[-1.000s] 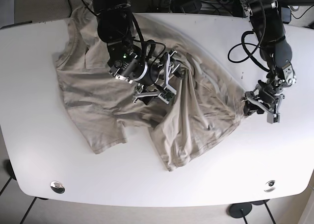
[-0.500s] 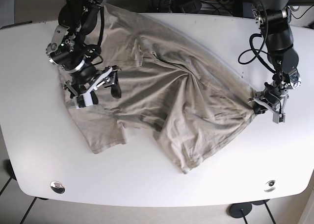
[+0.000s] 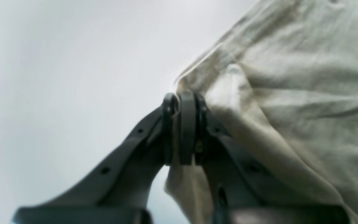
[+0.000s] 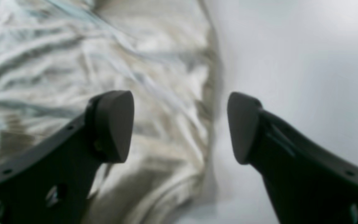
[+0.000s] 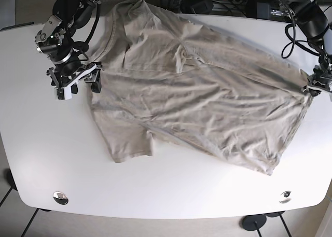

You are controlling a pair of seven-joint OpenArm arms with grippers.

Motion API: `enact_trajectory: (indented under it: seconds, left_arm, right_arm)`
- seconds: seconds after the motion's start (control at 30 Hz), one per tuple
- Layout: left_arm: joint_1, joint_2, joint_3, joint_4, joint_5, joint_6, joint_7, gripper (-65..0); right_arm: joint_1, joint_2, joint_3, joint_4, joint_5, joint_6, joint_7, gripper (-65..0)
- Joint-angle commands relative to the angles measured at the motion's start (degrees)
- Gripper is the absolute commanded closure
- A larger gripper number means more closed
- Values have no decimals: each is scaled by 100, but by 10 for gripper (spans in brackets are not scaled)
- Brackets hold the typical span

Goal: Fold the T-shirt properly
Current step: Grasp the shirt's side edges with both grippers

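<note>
A: Item 1, change: since 0.5 s ago the T-shirt (image 5: 207, 99) has been drawn wider across the table (image 5: 171, 190); the left gripper (image 5: 317, 84) has moved outward to the base view's right edge.

B: Claws?

A: Left gripper clamped on the shirt's edge. Right gripper (image 5: 78, 81) jaws wide apart, holding nothing, straddling the opposite edge.

B: Item 2, relation?

A: Long axis runs between both claws; the free edge lies directly at the right gripper, the nearer arm.
</note>
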Motion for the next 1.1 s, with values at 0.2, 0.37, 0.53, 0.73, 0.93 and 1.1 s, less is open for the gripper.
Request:
enact_trajectory:
  seconds: [0.2,0.37,0.53,0.73,0.93,1.1]
  left_arm:
    - [340,-252,-593,110,-96,-605,-72,-6]
    - [331,-129,-901,1315,-88,-1036,667,-168]
    - [331,328,-848,2563,-61,-1053,720,-240]
    - [50,355,-233,2677,-53,-1036,711,-242]
    - [-1172,223,849,945,440,-1036,271,-242]
    - [-2544,135,1825,-1402,1090,-658,-1118,-246]
  right_arm:
    - [360,401,-196,-1244,-149,46,166,-442]
    - [914,489,-213,-2159,-193,81,184,-444]
    - [1292,489,-539,-2950,-193,81,403,-439]
    - [1266,472,-925,-2967,-193,46,535,-396]
    - [1283,489,-934,-2985,-202,37,720,-16]
    - [1283,507,-925,-2967,-202,37,720,-19]
